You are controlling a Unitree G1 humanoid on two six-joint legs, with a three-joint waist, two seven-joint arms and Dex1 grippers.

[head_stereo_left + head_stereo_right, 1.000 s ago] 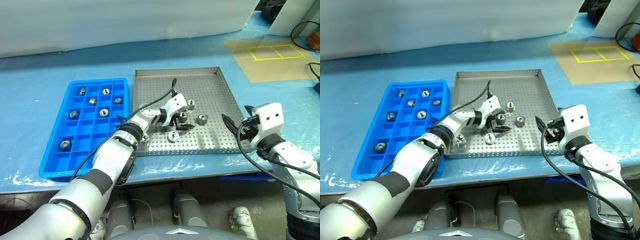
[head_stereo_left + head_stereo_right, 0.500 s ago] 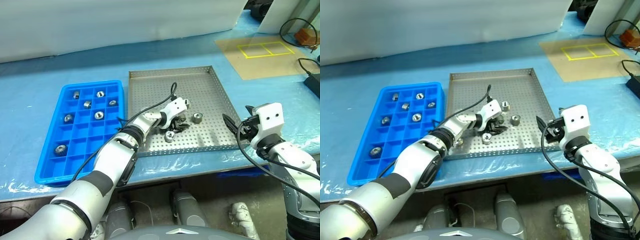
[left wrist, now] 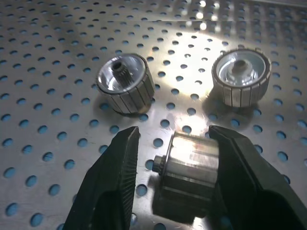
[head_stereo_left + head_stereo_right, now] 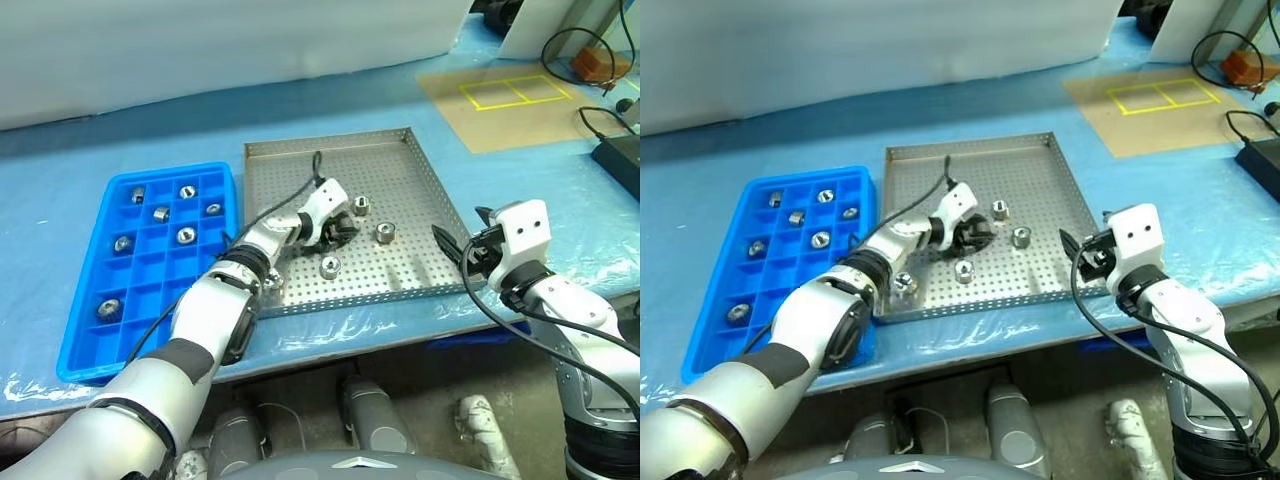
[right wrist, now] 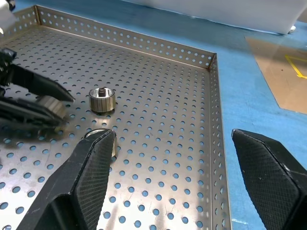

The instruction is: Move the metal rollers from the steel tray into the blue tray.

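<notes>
The steel tray [image 4: 420, 190] was found on the blue-covered worktop [image 4: 520, 190], with the blue tray [image 4: 70, 330] lying just beside it on the robot's left.

The left gripper [image 4: 335, 229] was positioned over the middle of the steel tray's perforated floor. A metal roller [image 3: 189, 165] was seen between its jaws, lying on its side; one finger [image 3: 240, 167] was pressed against it, while a small gap was noted at the other finger [image 3: 115, 177]. The jaws were therefore recorded as nearly clenched around this roller, a firm grasp not being confirmed.

Two further rollers [image 3: 123, 82] [image 3: 241, 76] were observed standing on the tray floor just beyond the fingertips. Another roller [image 4: 329, 266] lay nearer the tray's front rim, and one more [image 4: 270, 284] lay near the front corner next to the blue tray.

Seven rollers [image 4: 185, 235] were counted in separate compartments of the blue tray.

The right gripper [image 4: 455, 252] was held at the steel tray's edge farthest from the blue tray, its jaws spread wide and holding nothing.
</notes>
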